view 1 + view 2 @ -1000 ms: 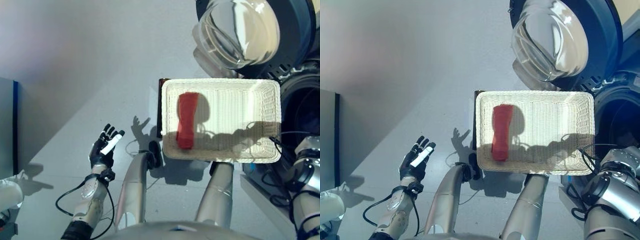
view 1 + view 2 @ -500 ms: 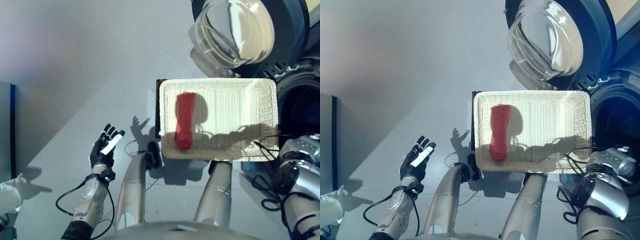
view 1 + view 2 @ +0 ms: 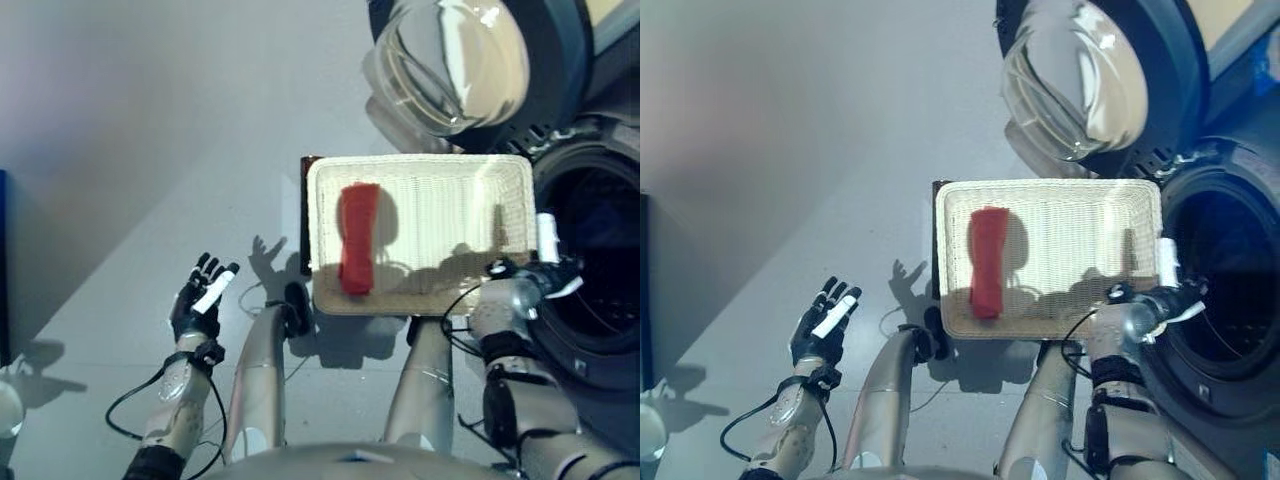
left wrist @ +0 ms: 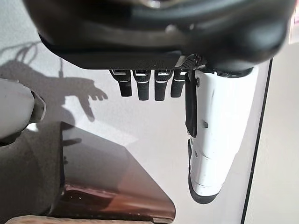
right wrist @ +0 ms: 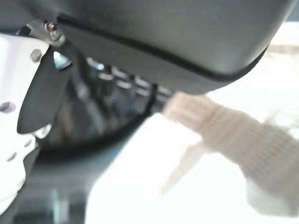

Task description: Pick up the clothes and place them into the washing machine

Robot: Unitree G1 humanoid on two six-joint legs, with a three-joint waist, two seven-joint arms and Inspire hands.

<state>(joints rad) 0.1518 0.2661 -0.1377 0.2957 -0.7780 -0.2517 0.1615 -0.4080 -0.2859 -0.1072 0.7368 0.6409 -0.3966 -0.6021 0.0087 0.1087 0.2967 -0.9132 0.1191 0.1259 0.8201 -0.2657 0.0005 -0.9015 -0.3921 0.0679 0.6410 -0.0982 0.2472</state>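
Right hand [image 3: 540,272] at the basket's [image 3: 420,300] end by the washing machine [image 3: 600,260]
Its fingers can't be made out; red cloth [image 3: 357,238] lies in the basket; left hand [image 3: 200,300] open, fingers spread, empty.

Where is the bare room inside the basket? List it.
The basket is bare from the red cloth across to its washer-side wall, where the right hand sits at the rim. Only the strip holding the cloth is taken.

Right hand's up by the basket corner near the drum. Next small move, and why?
Probably sweep the right hand across the white wicker basket toward the folded red cloth: the cloth lies untouched at the basket's far side, while the left hand hangs open over the floor.
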